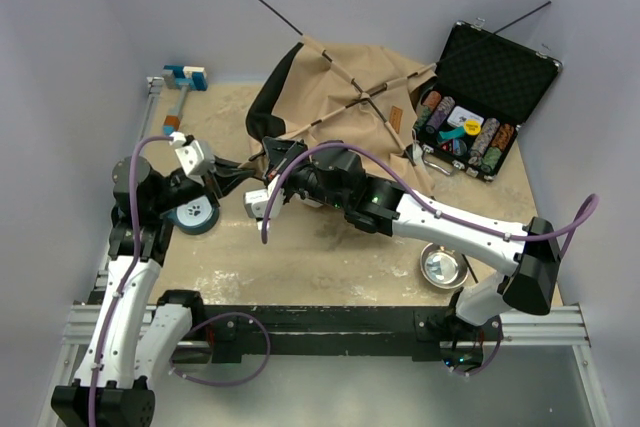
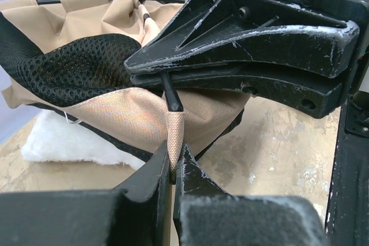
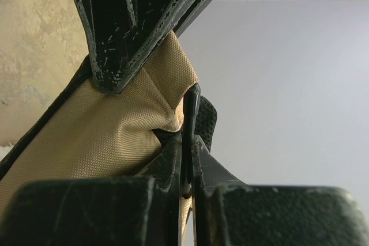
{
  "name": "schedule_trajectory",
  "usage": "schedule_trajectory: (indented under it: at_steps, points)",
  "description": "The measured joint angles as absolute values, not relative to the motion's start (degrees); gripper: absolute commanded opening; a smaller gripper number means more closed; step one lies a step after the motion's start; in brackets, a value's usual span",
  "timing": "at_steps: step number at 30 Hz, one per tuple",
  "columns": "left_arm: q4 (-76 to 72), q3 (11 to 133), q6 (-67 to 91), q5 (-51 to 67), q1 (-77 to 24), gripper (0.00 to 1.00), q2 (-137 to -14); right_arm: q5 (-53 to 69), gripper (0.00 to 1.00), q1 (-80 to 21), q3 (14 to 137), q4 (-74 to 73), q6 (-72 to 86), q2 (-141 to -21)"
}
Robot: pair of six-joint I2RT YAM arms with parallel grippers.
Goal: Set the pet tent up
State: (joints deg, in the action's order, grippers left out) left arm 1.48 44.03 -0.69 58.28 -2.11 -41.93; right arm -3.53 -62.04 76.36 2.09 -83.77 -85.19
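Observation:
The pet tent [image 1: 345,87] lies slumped at the back middle of the table, tan fabric with black mesh lining and thin dark crossed poles. My left gripper [image 2: 174,158] is shut on a tan fabric corner of the tent [image 2: 173,131]. My right gripper [image 3: 188,142] is shut on the black tip of a tent pole [image 3: 191,105] right beside that corner. In the top view both grippers, left [image 1: 243,171] and right [image 1: 270,155], meet at the tent's near left corner. The right gripper's fingers [image 2: 242,44] fill the upper part of the left wrist view.
An open black case of poker chips [image 1: 480,97] stands at the back right. A metal bowl [image 1: 443,267] sits near the front right. A blue pet bowl [image 1: 195,215] lies by the left arm. A white cushion [image 2: 69,142] lies under the tent. A blue-and-white tool [image 1: 182,79] is at the back left.

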Motion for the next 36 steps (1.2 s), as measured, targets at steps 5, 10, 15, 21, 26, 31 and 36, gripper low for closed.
schedule_trajectory:
  at_steps: [5, 10, 15, 21, 26, 31, 36]
  points:
    - [1.93, 44.05, -0.69, 58.04, -2.42, 0.0, -42.04, -3.55, 0.0, -62.24, 76.34, 1.85, -84.23, -85.19]
    - [3.18, 44.05, -0.67, 57.95, -2.5, 0.0, -42.3, -3.53, 0.0, -62.35, 75.05, 1.85, -85.25, -85.17]
    - [4.49, 44.16, -0.67, 57.93, -2.7, 0.0, -43.05, -3.84, 0.0, -62.37, 74.48, 1.78, -86.28, -85.25]
    - [6.28, 44.51, -0.69, 57.93, -2.7, 0.05, -43.24, -4.89, 0.0, -62.92, 74.48, 2.22, -86.67, -86.06]
    - [7.53, 44.86, -0.69, 58.0, -2.72, 0.11, -43.4, -5.3, 0.0, -63.37, 74.41, 2.24, -87.53, -86.26]
    - [10.31, 46.09, -0.75, 58.19, -2.72, 0.13, -44.86, -5.28, 0.0, -63.53, 73.63, 2.61, -88.66, -86.26]
    - [13.39, 46.85, -0.58, 58.59, -2.85, 0.14, -46.89, -5.41, 0.0, -63.72, 71.46, 4.08, -90.0, -86.26]
